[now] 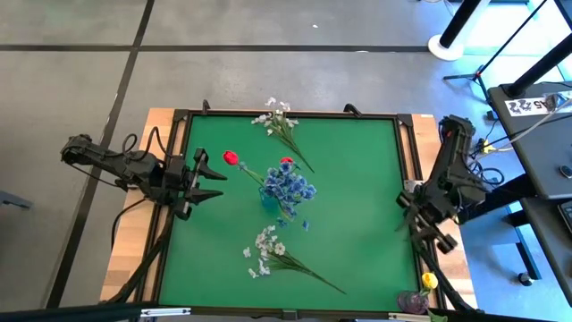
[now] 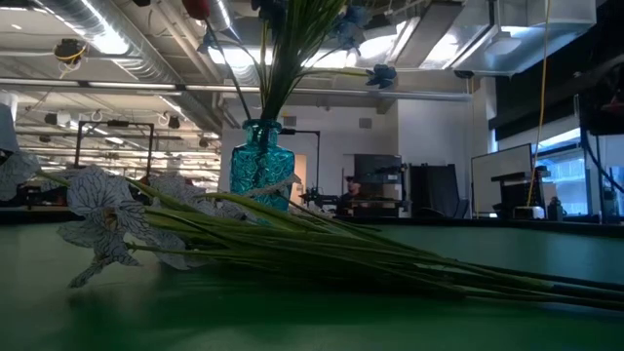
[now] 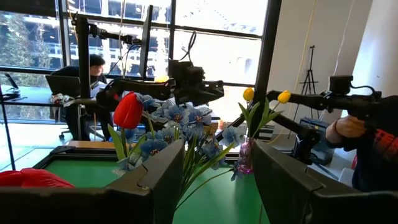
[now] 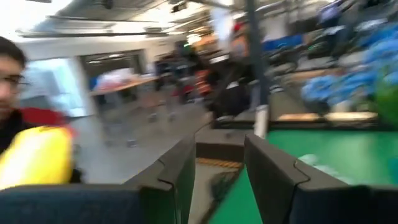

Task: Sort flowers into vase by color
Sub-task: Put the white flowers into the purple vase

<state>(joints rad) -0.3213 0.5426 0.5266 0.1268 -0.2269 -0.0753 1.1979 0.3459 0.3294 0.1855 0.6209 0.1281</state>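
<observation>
Flanking the blue vase (image 1: 269, 202), two white sprays (image 1: 279, 119) lie loose; both hands (image 1: 204, 179) gape empty.

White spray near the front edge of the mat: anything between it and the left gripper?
Nothing visible. Bare green mat lies between the open left gripper and the white spray; the teal vase stands off to the side.

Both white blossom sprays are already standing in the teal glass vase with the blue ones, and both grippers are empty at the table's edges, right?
Not quite. The high view shows both white blossom sprays lying flat on the green mat. The teal glass vase holds only blue sprays and red tulips. Left gripper and right gripper are empty at the edges.
</observation>
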